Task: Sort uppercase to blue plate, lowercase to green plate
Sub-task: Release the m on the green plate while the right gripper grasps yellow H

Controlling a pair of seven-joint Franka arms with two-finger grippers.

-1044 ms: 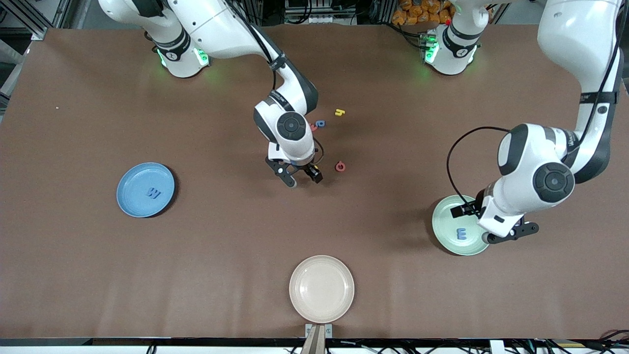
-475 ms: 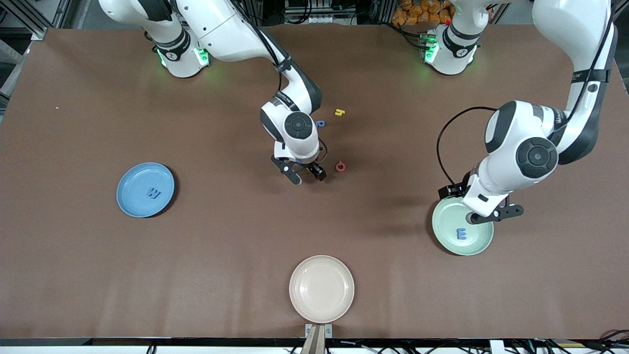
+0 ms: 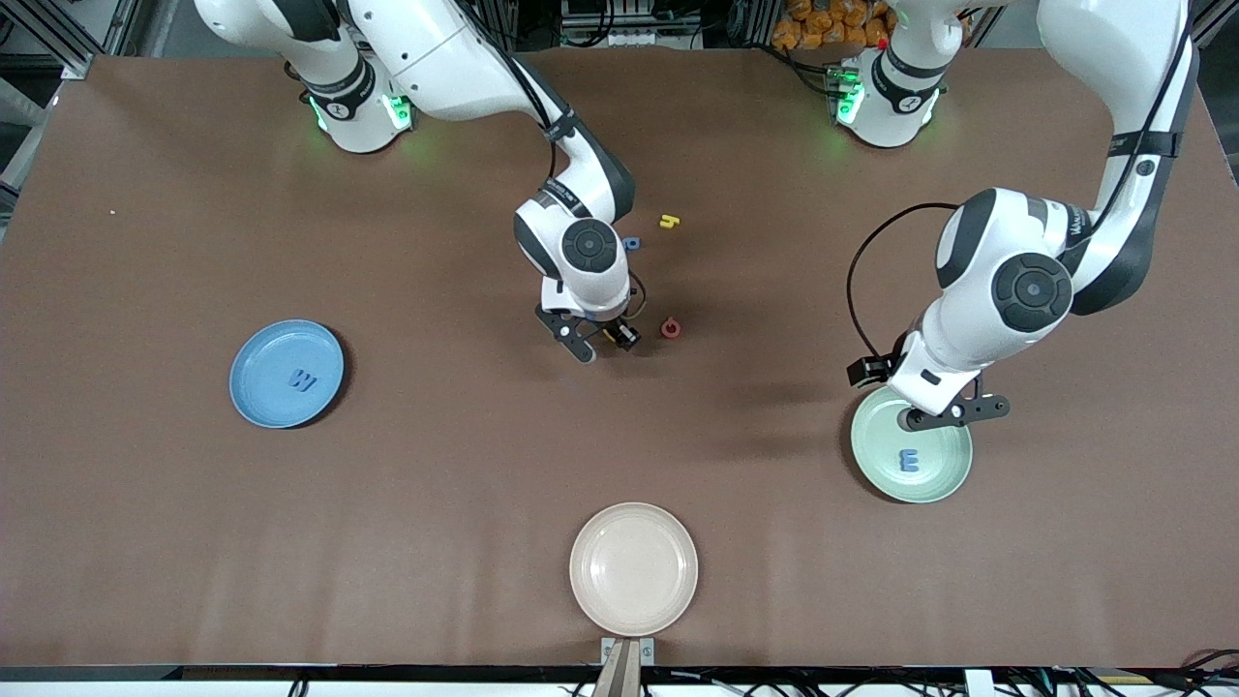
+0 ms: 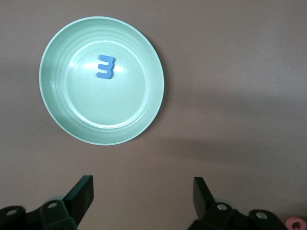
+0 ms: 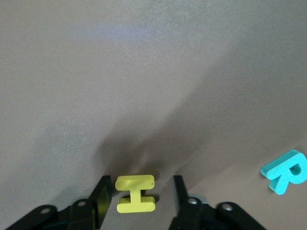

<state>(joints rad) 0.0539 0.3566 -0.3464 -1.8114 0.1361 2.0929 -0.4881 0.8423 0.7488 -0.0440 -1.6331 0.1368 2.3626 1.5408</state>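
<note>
My right gripper (image 3: pixel 600 344) is low at the table's middle, open, its jaws on either side of the yellow H (image 5: pixel 136 193) with a gap still showing on one side. The teal R (image 5: pixel 287 171) lies close by, hidden under the arm in the front view. The red Q (image 3: pixel 670 329) sits beside this gripper, and the blue a (image 3: pixel 632 243) and yellow y (image 3: pixel 668 222) lie nearer the bases. The blue plate (image 3: pixel 254 407) holds the dark blue W (image 3: pixel 303 379). My left gripper (image 3: pixel 953 413) hangs open and empty over the green plate's (image 3: pixel 944 484) edge; the blue m (image 3: pixel 909 461) lies in that plate.
A cream plate (image 3: pixel 634 568) stands near the table's front edge, midway between the two coloured plates. In the left wrist view the green plate (image 4: pixel 62 120) with the blue m (image 4: pixel 106 66) shows ahead of the left gripper (image 4: pixel 142 184), and the red Q (image 4: pixel 293 223) peeks in at a corner.
The right gripper's fingers have drawn in around the yellow H. The left arm has risen and drifted off the green plate's middle toward the bases, leaving the blue m in the plate.
</note>
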